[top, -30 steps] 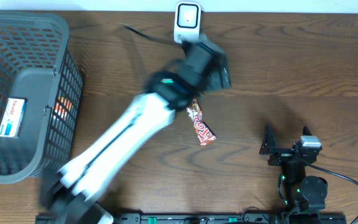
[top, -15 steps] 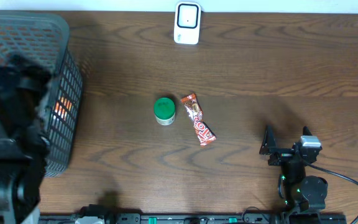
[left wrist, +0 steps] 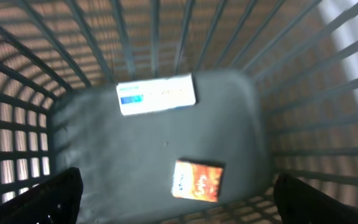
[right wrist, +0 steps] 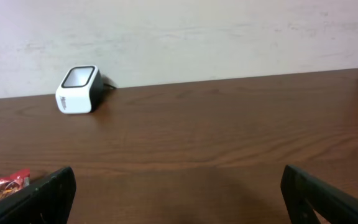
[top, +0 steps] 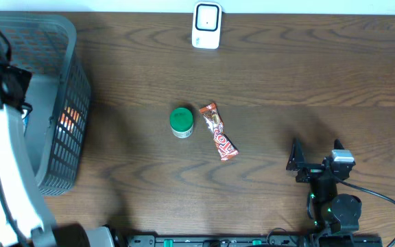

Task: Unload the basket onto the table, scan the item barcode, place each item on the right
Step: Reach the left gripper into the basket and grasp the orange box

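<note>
Overhead, change: a second ago the left arm [top: 2, 158] reached far to the right of the basket [top: 74, 48], up at the scanner [top: 206, 25]; it has since swung back and now stands over the basket.
Overhead, left behind: the green can [top: 181, 121] and the candy bar [top: 219, 140] lie just beside each other on the table [top: 307, 75], well to the right of the basket, apart from both arms.
Overhead, meaning: the can's scan looks finished, and the arm seems to be going for the next item.
Overhead, right arm: the right gripper [top: 316, 158] sits parked far to the right of the basket, unmoved over the last second.
Left wrist, pose: the left gripper [left wrist: 176, 202] points at a slant down into the basket, jaws spread wide and holding nothing, both fingers [left wrist: 48, 202] above the floor.
Left wrist, items: a white-and-blue box [left wrist: 156, 94] and an orange packet [left wrist: 197, 180] lie flat on the basket floor, apart; the packet is the one between the fingers.
Left wrist, next: a descent onto the packet looks likely, though the blur leaves the aim uncertain.
Right wrist, pose: the right gripper [right wrist: 179, 202] is level and low over the table, jaws wide and empty, facing the scanner [right wrist: 78, 89]; the basket is out of view.
</note>
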Available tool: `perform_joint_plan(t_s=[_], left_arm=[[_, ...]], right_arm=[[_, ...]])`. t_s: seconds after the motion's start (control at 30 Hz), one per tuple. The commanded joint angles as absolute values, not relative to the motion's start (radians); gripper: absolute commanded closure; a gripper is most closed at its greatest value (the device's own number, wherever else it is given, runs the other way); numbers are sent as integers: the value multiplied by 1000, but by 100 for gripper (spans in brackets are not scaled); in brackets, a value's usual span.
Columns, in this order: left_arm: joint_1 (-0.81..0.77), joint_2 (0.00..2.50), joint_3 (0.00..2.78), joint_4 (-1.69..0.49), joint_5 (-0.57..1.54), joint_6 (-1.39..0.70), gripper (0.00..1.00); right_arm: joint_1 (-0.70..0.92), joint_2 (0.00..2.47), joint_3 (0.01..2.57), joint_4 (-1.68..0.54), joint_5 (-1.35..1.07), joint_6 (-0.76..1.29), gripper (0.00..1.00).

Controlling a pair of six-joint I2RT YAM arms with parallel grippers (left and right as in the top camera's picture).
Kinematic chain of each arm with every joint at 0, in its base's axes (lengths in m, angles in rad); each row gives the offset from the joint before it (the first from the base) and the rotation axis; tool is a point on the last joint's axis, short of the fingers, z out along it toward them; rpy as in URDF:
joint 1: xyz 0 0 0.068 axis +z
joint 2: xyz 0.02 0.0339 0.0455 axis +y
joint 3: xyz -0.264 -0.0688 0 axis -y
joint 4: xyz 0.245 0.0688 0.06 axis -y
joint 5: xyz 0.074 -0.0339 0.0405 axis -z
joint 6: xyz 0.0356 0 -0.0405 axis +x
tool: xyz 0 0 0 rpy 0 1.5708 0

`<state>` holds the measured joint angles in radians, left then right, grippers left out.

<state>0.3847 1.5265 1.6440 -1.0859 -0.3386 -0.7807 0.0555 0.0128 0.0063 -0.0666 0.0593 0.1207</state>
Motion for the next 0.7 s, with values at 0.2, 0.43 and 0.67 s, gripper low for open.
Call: perform_joint_plan(t_s=[0.2, 0.43, 0.67], left_arm=[[390, 1790, 1637, -1051, -216, -660, 0], [390, 1931, 1637, -1000, -157, -614, 2], [390, 2059, 1637, -1000, -108, -591, 2]], right_arm=[[52, 9, 6, -71, 59, 108, 1], [52, 9, 6, -71, 59, 108, 1], [52, 9, 6, -71, 59, 108, 1]])
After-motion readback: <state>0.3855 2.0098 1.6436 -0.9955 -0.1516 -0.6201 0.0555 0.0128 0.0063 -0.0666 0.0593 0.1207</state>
